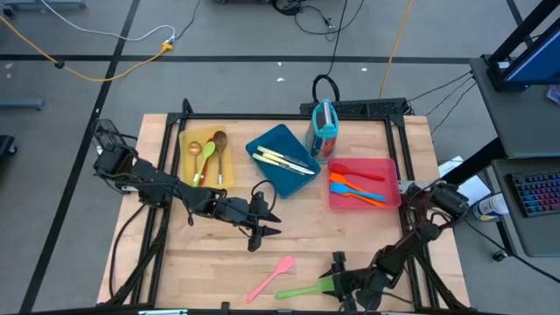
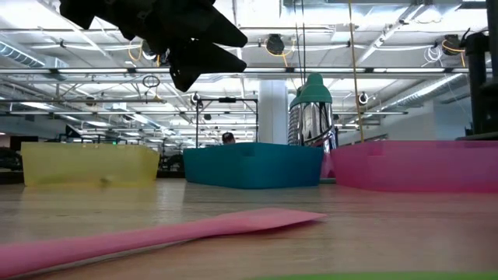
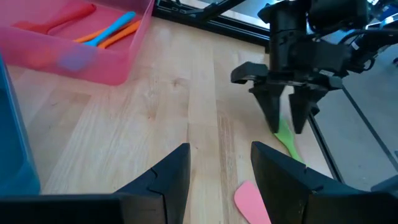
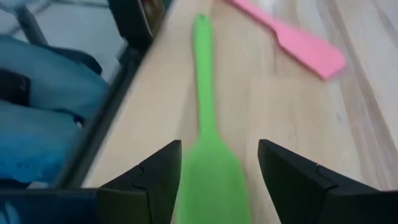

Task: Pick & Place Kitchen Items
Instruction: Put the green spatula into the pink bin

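A green spatula (image 1: 302,290) lies flat on the wooden table near its near edge, with a pink spatula (image 1: 271,278) just to its left. My right gripper (image 1: 336,269) is low over the green spatula's blade (image 4: 210,177), open, one finger on either side of it. I cannot tell whether the fingers touch the blade. From the left wrist view, my right gripper (image 3: 286,121) points down at the green blade (image 3: 287,140). My left gripper (image 1: 267,220) hovers open above mid-table with nothing between its fingers (image 3: 177,177).
At the back stand a yellow tray (image 1: 186,140) with wooden and green spoons, a blue tray (image 1: 282,140) with cream-handled knives, and a red tray (image 1: 389,166) with red, blue and orange utensils. A teal holder (image 1: 325,129) is upright behind them. Bare wood lies between the trays and the spatulas.
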`<state>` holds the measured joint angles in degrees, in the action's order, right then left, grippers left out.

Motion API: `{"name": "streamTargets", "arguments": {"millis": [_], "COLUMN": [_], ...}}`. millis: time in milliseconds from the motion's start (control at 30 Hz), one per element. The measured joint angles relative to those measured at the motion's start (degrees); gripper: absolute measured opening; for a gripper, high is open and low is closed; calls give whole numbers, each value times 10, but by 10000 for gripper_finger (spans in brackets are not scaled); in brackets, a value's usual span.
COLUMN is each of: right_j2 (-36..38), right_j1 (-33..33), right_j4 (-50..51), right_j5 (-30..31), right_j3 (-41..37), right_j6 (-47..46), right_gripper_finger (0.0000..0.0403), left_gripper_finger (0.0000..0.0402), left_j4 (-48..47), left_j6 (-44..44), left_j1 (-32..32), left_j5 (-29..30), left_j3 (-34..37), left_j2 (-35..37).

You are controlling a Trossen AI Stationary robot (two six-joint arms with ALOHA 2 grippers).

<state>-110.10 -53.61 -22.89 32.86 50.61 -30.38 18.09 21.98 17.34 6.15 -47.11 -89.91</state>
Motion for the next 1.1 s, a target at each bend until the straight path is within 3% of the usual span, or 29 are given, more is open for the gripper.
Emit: {"name": "streamTargets", "arguments": {"millis": [300,533,800,1100], "right_j2": [1,2,3,3], "right_j1": [-5,-5,4,8], "right_j4": [62,61,67,49], "right_j5": [0,-3,-61,-93], "right_j3": [0,-18,-49,-65], "right_j6": [-36,-37,-104,-124], "right_gripper_finger": [236,229,190,105], "left_gripper_finger": [175,175,175,175], "left_j4": [0,0,0,0], "left_j6": [-2,-2,-3,-3], "left_j1": [0,0,0,0], "left_j5": [0,0,8,20], "left_j3": [0,0,0,0], "left_j2": [0,0,0,0]}}
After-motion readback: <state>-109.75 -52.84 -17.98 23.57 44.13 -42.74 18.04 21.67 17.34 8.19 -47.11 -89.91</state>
